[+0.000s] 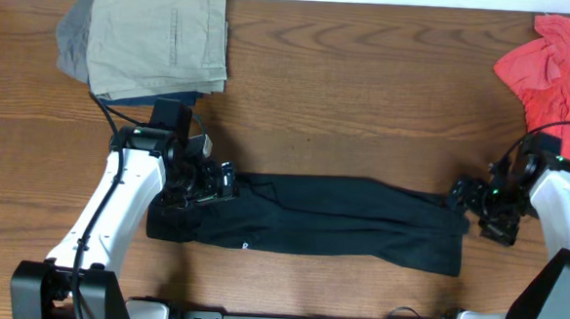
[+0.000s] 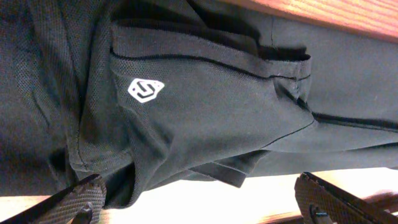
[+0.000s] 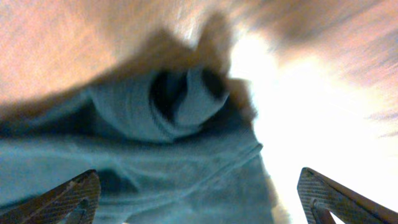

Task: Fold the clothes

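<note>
A soft black short-sleeved shirt (image 1: pixel 320 228) is stretched out long.
At its ends, left gripper (image 1: pixel 223 183) and right gripper (image 1: pixel 462 198) are spread wide, empty.

Layout of the desk (image 1: pixel 367 95). The shirt (image 1: pixel 340 221) lies as a long band between the two claws. The left claw (image 1: pixel 227 182) stands over its left end and the right claw (image 1: pixel 466 200) at its right end. Beyond the left claw, at the desk's far edge, rests the folded stack (image 1: pixel 159 41). Beyond the right claw, in the far right corner, lies the crumpled garment (image 1: pixel 554 66), well apart from the shirt. In the left wrist view, the logo (image 2: pixel 145 91) lies ahead of the left claw, left of its midline.
</note>
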Tool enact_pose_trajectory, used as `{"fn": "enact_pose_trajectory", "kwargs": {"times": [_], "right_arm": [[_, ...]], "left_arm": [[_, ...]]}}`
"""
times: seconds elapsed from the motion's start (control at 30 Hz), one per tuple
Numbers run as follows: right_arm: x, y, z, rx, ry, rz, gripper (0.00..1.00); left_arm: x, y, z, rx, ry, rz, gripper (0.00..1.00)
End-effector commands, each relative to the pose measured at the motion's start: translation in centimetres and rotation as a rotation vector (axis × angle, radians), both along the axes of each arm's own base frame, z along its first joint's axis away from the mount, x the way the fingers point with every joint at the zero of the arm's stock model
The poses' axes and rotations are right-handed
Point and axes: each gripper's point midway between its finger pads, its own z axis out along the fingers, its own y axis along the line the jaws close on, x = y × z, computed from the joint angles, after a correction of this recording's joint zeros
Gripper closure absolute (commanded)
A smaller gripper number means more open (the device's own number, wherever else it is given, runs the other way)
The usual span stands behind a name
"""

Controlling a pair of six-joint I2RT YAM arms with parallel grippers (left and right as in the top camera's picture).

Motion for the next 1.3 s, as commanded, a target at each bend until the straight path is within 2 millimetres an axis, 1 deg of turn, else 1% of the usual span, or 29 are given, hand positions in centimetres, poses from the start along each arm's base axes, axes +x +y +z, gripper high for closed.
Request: {"fn": "enact_pose_trajectory", "kwargs": {"times": [0.0, 0.1, 0.27, 0.37, 0.47, 0.6, 0.63, 0.67, 0.77, 0.83, 0.9, 0.93, 0.97, 1.0, 1.13, 1.27], "right_arm": [[-0.3, -0.8, -0.2, -0.037, 0.007, -0.028, 0.01], [-0.7, -0.7, -1.3, -0.036, 0.005, -0.028, 0.01], [-2.2, 0.1, -3.3, -0.016, 0.027, -0.029, 0.01], [-2.9, 0.7, -4.1, 0.005, 0.037, -0.036, 0.01], [-3.3, 1.8, -4.6, 0.058, 0.030, -0.040, 0.01], [-3.3, 3.1, -4.9, 0.127, 0.006, -0.046, 0.01], [-3.2, 3.3, -5.0, 0.136, -0.002, -0.046, 0.03], [-3.1, 3.3, -5.0, 0.138, -0.006, -0.045, 0.07], [-3.0, 3.5, -5.0, 0.145, -0.011, -0.039, 0.41], [-2.9, 3.8, -4.9, 0.158, -0.017, -0.040, 0.56], [-2.6, 3.7, -4.9, 0.158, -0.029, -0.040, 0.76], [-2.4, 3.6, -4.9, 0.155, -0.035, -0.043, 0.84], [-2.3, 3.6, -4.9, 0.153, -0.039, -0.051, 0.97], [-2.0, 3.5, -4.9, 0.150, -0.044, -0.057, 0.99], [-0.6, 2.9, -4.3, 0.135, -0.084, -0.072, 0.99], [1.4, 1.1, -2.7, 0.086, -0.132, -0.089, 0.98]], "left_arm": [[0.4, 0.2, 0.4, 0.005, -0.019, 0.001, 0.02], [0.4, 0.2, 0.4, 0.005, -0.019, 0.001, 0.02], [0.4, 0.2, 0.4, 0.005, -0.019, 0.001, 0.02], [0.4, 0.2, 0.4, 0.005, -0.019, 0.001, 0.02], [0.4, 0.2, 0.4, 0.005, -0.019, 0.001, 0.02], [0.4, 0.2, 0.4, 0.005, -0.019, 0.001, 0.02], [0.4, 0.2, 0.4, 0.005, -0.019, 0.001, 0.02], [0.4, 0.2, 0.4, 0.005, -0.019, 0.001, 0.02], [0.4, 0.2, 0.4, 0.005, -0.019, 0.001, 0.02], [0.4, 0.2, 0.4, 0.005, -0.019, 0.001, 0.02], [0.4, 0.2, 0.4, 0.005, -0.019, 0.001, 0.02], [0.4, 0.2, 0.4, 0.005, -0.019, 0.001, 0.02], [0.4, 0.2, 0.4, 0.005, -0.019, 0.001, 0.02], [0.4, 0.2, 0.4, 0.005, -0.019, 0.001, 0.02], [0.3, 0.2, 0.3, 0.006, -0.016, 0.001, 0.02], [0.3, 0.2, 0.2, 0.006, -0.014, 0.001, 0.02]]}}
